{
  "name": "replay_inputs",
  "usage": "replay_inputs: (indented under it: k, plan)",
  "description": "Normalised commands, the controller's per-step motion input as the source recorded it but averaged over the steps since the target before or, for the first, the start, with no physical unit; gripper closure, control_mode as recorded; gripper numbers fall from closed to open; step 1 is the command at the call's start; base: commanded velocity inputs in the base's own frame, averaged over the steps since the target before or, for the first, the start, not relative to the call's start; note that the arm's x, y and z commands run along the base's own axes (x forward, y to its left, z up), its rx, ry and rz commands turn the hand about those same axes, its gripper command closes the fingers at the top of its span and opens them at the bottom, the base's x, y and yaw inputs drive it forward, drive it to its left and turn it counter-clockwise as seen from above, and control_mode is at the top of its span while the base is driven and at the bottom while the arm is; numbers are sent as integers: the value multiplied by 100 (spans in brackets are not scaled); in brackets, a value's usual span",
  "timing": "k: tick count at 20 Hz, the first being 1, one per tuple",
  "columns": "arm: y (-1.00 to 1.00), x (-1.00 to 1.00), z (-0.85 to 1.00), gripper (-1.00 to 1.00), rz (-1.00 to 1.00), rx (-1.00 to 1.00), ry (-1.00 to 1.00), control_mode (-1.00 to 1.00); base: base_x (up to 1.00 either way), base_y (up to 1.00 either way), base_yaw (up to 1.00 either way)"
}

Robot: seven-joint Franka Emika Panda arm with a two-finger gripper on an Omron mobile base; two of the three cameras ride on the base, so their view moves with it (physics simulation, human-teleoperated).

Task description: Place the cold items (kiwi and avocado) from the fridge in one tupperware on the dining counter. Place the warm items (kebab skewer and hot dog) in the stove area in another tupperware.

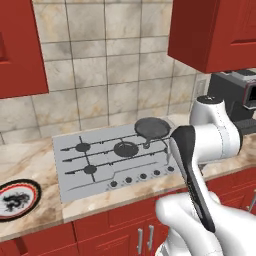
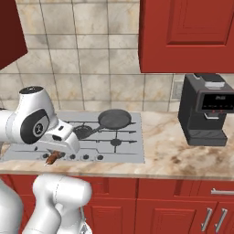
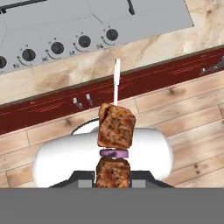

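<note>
**Kebab skewer carried clear of the stove edge**

The gripper [image 3: 113,181] is clamping its fingers narrowly on the kebab skewer [image 3: 115,127], gripping at the lowest meat chunk. The skewer is pointing away from the hand: two browned meat cubes, a thin purple slice between them, and a pale bare stick projecting beyond. In the right base view the skewer [image 2: 52,157] is hanging just under the hand, over the front edge of the counter [image 2: 183,160], in front of the stove [image 2: 123,146] and its knobs [image 3: 57,47]. A dark pan [image 2: 114,119] is sitting on a rear burner; a coffee machine [image 2: 204,109] is standing toward the counter's right end. In the left base view a patterned plate [image 1: 17,199] is lying near the counter's left front edge. Judged from its look, the skewer is light and stiff along the stick, while the meat is softer and may rotate or slide; holding at the lowest chunk is leaving the rest of it extending beyond the fingers.
</note>
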Motion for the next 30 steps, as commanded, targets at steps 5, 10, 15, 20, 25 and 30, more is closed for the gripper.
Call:
replay_inputs:
  k: [5, 10, 15, 20, 25, 30]
  plan:
    - [0, 0, 0, 100, 0, 0, 0, 100, -97, 17, 54]
    - [0, 0, 0, 100, 0, 0, 0, 100, -85, 8, 66]
    - [0, 0, 0, 100, 0, 0, 0, 100, -24, 8, 96]
    - [0, 0, 0, 100, 0, 0, 0, 100, 0, 0, 100]
    - [0, 0, 0, 100, 0, 0, 0, 100, 0, 0, 100]
    - [0, 0, 0, 100, 0, 0, 0, 100, 0, 0, 100]
